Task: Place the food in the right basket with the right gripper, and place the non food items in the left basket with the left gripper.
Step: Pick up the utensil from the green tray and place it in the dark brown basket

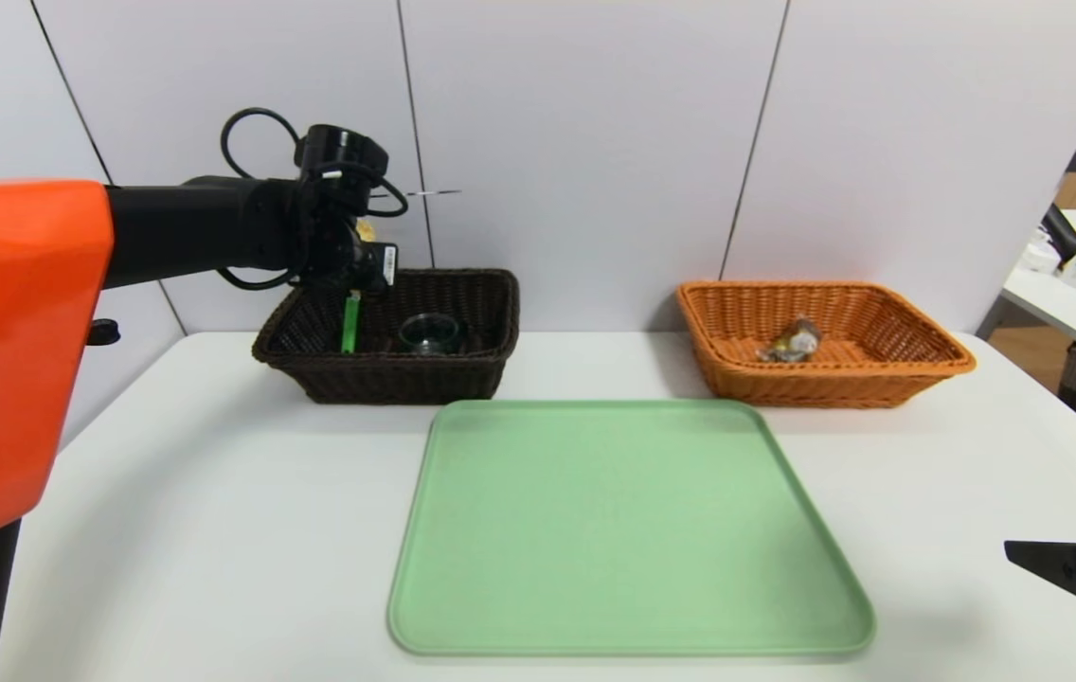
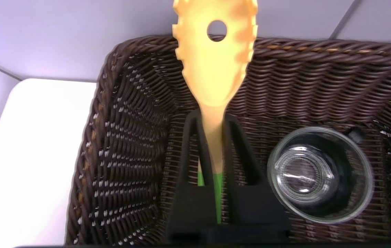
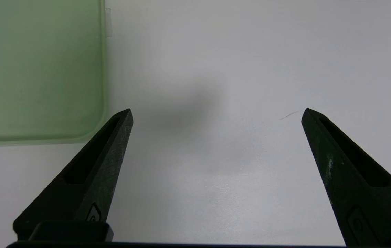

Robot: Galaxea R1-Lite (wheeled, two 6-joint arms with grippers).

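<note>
Left hand point(image 2: 215, 137) held the pasta spoon point(image 2: 215, 69) over the dark basket point(image 2: 119, 144).
Its fingers pinched the spoon's neck beside the glass cup point(image 2: 319, 174); the right hand point(image 3: 216, 117) gaped wide, holding nothing.

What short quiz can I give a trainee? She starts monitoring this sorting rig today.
1. True or false: the glass cup sits in the dark basket.
2. What does the left gripper hold? A the glass cup; B the yellow-headed spoon; C nothing.
3. Fill in: the right gripper hangs open over the white ___, beside the green tray.
Key: 1 true; 2 B; 3 table.
</note>
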